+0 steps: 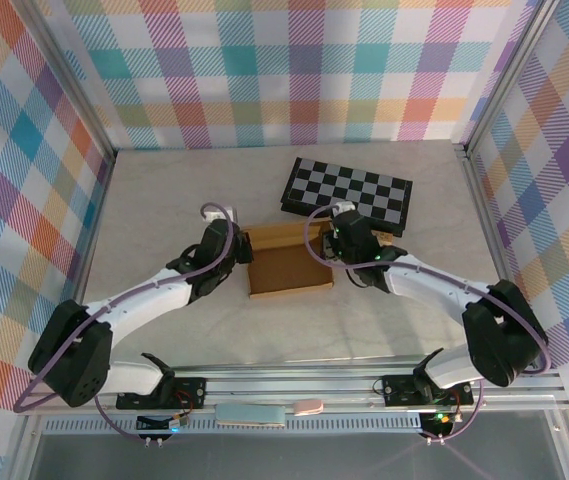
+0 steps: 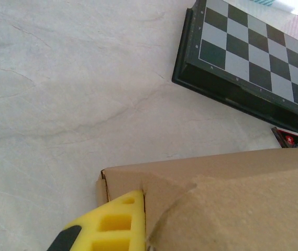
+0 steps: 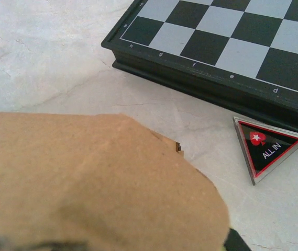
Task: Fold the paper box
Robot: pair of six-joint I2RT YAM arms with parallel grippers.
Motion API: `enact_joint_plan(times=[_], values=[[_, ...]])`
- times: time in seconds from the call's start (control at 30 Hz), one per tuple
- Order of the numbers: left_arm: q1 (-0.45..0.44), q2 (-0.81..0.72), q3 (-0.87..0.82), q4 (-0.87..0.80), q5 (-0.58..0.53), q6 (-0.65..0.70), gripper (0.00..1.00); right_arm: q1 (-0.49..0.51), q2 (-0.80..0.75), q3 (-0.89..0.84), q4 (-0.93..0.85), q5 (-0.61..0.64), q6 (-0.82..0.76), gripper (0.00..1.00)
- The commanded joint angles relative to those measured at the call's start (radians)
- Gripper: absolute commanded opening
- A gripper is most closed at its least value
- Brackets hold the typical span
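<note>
The paper box [image 1: 289, 262] is a brown cardboard tray held open above the middle of the table, its walls partly raised. My left gripper [image 1: 241, 246] is at the box's left end wall. Its yellow finger [image 2: 114, 222] presses against a folded corner flap of the paper box [image 2: 232, 204], and the other finger is hidden behind the cardboard. My right gripper [image 1: 337, 240] is at the right end wall. A brown flap [image 3: 86, 178] covers its jaws, leaving just a dark finger edge [image 3: 238, 243] showing. Both grippers look shut on cardboard.
A black-and-grey checkered board [image 1: 347, 192] lies just behind the box, close to the right gripper. A small triangular "ALL IN" chip [image 3: 266, 146] rests on the table beside the board's near edge. Plaid walls enclose the table on three sides.
</note>
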Motion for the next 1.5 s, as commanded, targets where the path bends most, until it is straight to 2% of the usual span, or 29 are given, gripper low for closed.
enact_joint_plan(times=[0.0, 0.3, 0.6, 0.8, 0.93, 1.0, 1.1, 1.27, 1.37, 1.47], values=[[-0.039, -0.021, -0.055, 0.045, 0.025, -0.042, 0.00, 0.022, -0.011, -0.037, -0.002, -0.005, -0.030, 0.01], [-0.093, -0.016, -0.126, 0.100, -0.036, -0.043, 0.00, 0.036, -0.033, -0.100, 0.027, 0.006, -0.036, 0.04], [-0.138, -0.017, -0.164, 0.049, -0.097, -0.073, 0.00, 0.036, -0.042, -0.098, -0.028, 0.011, -0.018, 0.07], [-0.157, -0.007, -0.165, 0.018, -0.147, -0.056, 0.00, 0.036, -0.083, -0.038, -0.145, -0.018, 0.052, 0.19], [-0.168, 0.013, -0.141, -0.004, -0.172, -0.049, 0.00, 0.036, -0.128, 0.020, -0.270, -0.044, 0.118, 0.38], [-0.171, 0.017, -0.137, -0.003, -0.181, -0.051, 0.00, 0.037, -0.165, 0.055, -0.352, -0.067, 0.158, 0.44], [-0.172, 0.026, -0.132, 0.000, -0.184, -0.054, 0.00, 0.036, -0.272, 0.073, -0.456, -0.124, 0.239, 0.51], [-0.173, 0.034, -0.131, 0.000, -0.194, -0.060, 0.00, 0.037, -0.432, 0.107, -0.609, -0.189, 0.418, 0.55], [-0.177, 0.035, -0.127, -0.004, -0.197, -0.066, 0.00, 0.036, -0.464, 0.140, -0.633, -0.182, 0.636, 0.56], [-0.182, 0.037, -0.125, -0.009, -0.203, -0.075, 0.00, 0.036, -0.434, 0.159, -0.546, -0.168, 0.910, 0.58]])
